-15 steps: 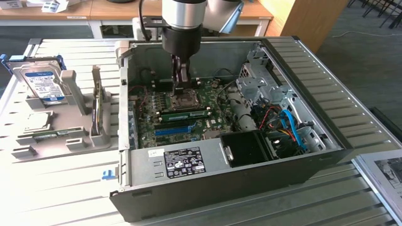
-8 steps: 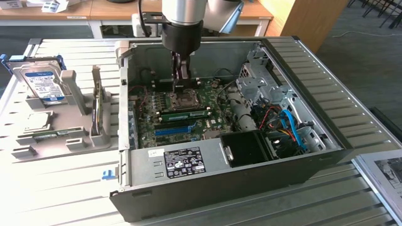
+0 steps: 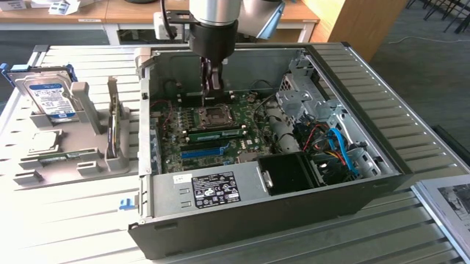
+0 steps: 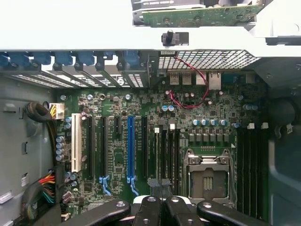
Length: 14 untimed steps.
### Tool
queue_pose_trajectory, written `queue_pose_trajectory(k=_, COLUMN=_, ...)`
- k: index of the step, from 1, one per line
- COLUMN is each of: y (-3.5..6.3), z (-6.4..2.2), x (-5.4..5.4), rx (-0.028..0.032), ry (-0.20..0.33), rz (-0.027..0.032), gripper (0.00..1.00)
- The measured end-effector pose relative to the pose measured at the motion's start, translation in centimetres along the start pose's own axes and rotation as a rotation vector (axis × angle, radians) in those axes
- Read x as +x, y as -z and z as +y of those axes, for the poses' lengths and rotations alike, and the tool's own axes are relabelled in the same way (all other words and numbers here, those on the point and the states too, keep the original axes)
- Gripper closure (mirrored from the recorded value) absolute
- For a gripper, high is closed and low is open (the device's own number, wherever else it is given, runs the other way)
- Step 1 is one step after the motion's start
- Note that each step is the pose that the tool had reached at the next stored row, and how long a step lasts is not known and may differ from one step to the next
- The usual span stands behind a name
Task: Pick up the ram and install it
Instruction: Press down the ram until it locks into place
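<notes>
The ram is a thin green stick standing on edge in a grey holder, outside the open computer case at the exterior view's left. The wrist view does not catch the ram beyond the case wall. My gripper hangs inside the case above the motherboard, over the slots on the near side of the CPU socket. Its fingers are shut, with nothing visible between them. In the wrist view the gripper hovers over the ends of the dark slots beside the socket. Another green stick lies in a motherboard slot.
A silver hard drive stands in the holder, and a square CPU chip lies on it. The case holds a black power supply, a drive cage and blue cables at the exterior view's right.
</notes>
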<state>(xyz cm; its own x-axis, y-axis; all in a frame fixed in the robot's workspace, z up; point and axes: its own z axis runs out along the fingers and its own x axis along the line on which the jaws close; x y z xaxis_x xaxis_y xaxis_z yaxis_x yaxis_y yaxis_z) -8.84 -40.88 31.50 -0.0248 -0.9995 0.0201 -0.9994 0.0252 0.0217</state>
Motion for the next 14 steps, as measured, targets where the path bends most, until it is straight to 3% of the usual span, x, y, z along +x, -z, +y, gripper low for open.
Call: queue_pose_trajectory(k=14, y=0.24, z=-0.24, x=0.00, rx=-0.0001, ry=0.000, rz=0.0002, gripper=0.90)
